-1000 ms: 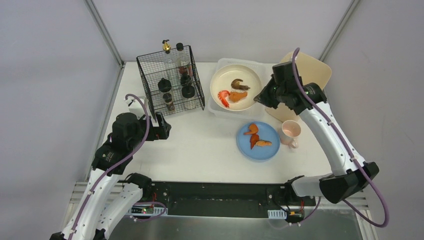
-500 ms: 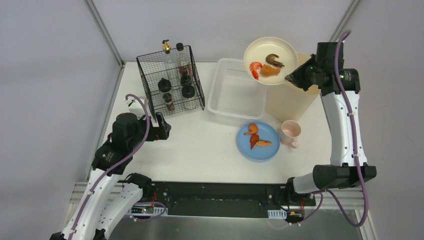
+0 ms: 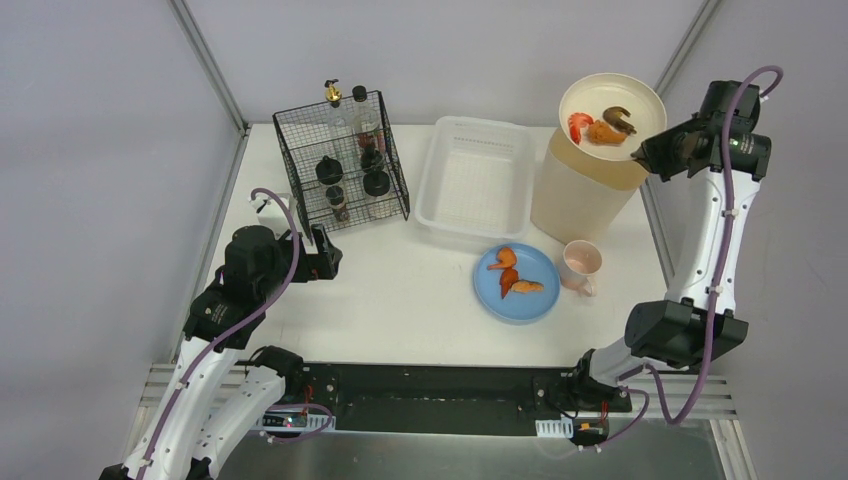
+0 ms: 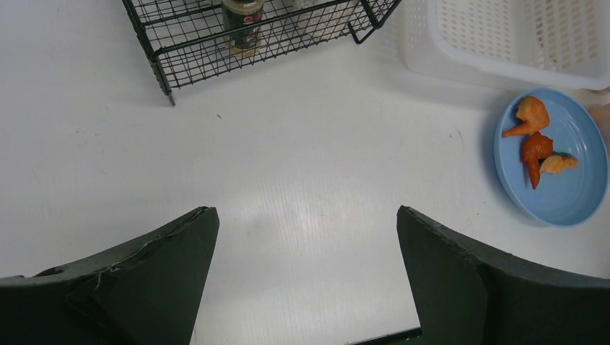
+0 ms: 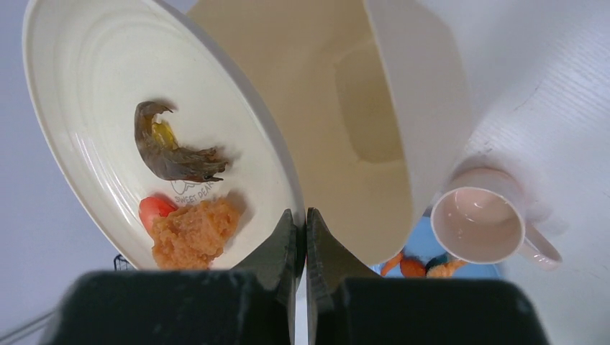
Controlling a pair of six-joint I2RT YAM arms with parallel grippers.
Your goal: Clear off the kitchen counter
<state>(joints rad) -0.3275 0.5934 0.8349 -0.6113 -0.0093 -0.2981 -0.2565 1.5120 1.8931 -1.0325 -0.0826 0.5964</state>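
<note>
My right gripper (image 3: pixel 642 153) (image 5: pixel 302 215) is shut on the near rim of a cream plate (image 3: pixel 640 100) (image 5: pixel 93 108). It holds the plate tilted above the open beige bin (image 3: pixel 575 195) (image 5: pixel 324 86) at the back right. A red shrimp, a brown piece and an orange lump (image 5: pixel 193 231) lie on the plate. My left gripper (image 3: pixel 325 252) (image 4: pixel 308 215) hangs open over the bare white kitchen counter (image 3: pixel 400 290) (image 4: pixel 288 144), nothing between its fingers. A blue plate (image 3: pixel 517 300) (image 4: pixel 568 194) with orange food scraps and a pink mug (image 3: pixel 581 262) (image 5: pixel 478 224) stand on the counter.
A white slotted basket (image 3: pixel 475 175) (image 4: pixel 503 36) stands empty at the back centre. A black wire rack (image 3: pixel 340 165) (image 4: pixel 237 36) holding bottles and jars stands at the back left. The mug sits just in front of the bin.
My right arm has lifted the cream plate out of the white basket and swung it right and back over the bin. The left arm has not moved.
</note>
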